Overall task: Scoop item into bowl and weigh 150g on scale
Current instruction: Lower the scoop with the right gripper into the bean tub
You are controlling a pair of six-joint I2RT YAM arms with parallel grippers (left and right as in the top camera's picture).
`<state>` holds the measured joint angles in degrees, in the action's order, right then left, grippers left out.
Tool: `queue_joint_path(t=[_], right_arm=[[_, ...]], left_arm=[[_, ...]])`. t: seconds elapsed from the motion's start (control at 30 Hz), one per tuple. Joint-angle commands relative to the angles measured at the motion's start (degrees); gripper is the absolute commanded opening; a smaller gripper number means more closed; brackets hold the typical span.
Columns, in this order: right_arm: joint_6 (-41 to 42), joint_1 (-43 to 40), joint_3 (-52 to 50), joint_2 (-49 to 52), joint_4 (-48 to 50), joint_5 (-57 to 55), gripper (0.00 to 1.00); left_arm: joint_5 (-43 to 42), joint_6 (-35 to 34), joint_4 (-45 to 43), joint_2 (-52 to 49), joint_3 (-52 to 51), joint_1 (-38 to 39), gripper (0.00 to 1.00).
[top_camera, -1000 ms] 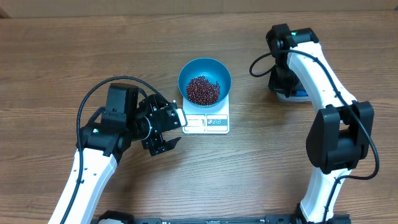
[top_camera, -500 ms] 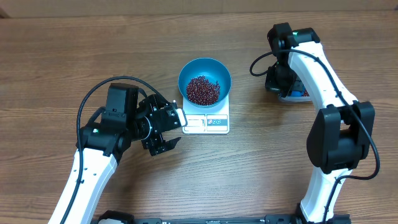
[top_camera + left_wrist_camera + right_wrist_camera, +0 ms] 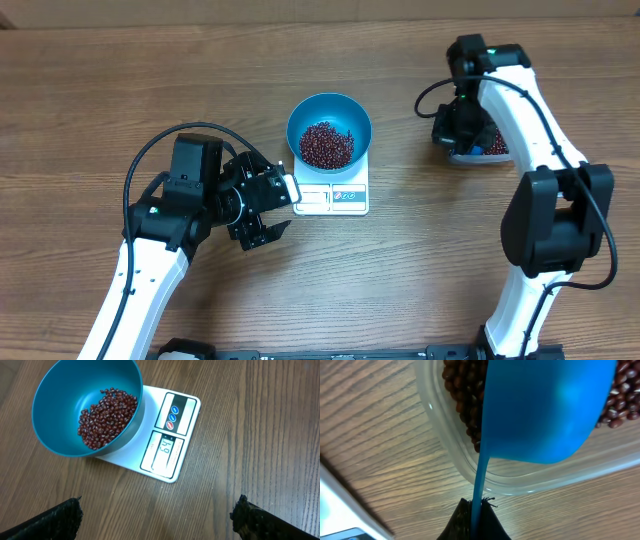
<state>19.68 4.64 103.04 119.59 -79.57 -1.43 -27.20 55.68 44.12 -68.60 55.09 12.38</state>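
The blue bowl (image 3: 329, 106) stands on the white scale (image 3: 348, 197) at the table's middle and holds a pile of dark red-brown beans (image 3: 327, 145). In the left wrist view the bowl (image 3: 65, 400), its beans (image 3: 107, 417) and the scale (image 3: 165, 450) lie ahead of my left gripper (image 3: 157, 520). That gripper is open and empty over bare wood, just left of the scale's front (image 3: 278, 207). My right gripper (image 3: 476, 510) is shut on the thin handle of a blue scoop (image 3: 545, 410). The scoop hangs over a clear tub (image 3: 470, 465) of beans (image 3: 462, 400).
The clear tub (image 3: 470, 157) with its beans (image 3: 497, 146) sits at the back right, mostly under my right arm. A corner of the scale shows at the lower left of the right wrist view. Bare wooden tabletop surrounds everything.
My right arm has shifted a little to the right over the tub, uncovering beans in it. The left arm, bowl and scale have not moved.
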Motion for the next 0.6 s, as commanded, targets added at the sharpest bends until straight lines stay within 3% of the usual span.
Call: queue_joint_path(t=[0.0,0.4,0.57], right_arm=[[-2.16,-2.62,-0.17,-0.11,1.46,6.95,0.04],[-9.64,-10.34,-0.17,-0.11,2.08,24.92,0.04],[-11.06,-12.15,-0.17,-0.11,1.22,27.28,0.04]], left_arm=[[-0.46,-0.59,0.00,-0.31,-0.31,0.39,1.00],[-0.46,-0.59,0.00,-0.31,-0.31,0.39,1.00],[-0.46,-0.59,0.00,-0.31,-0.31,0.39,0.99]])
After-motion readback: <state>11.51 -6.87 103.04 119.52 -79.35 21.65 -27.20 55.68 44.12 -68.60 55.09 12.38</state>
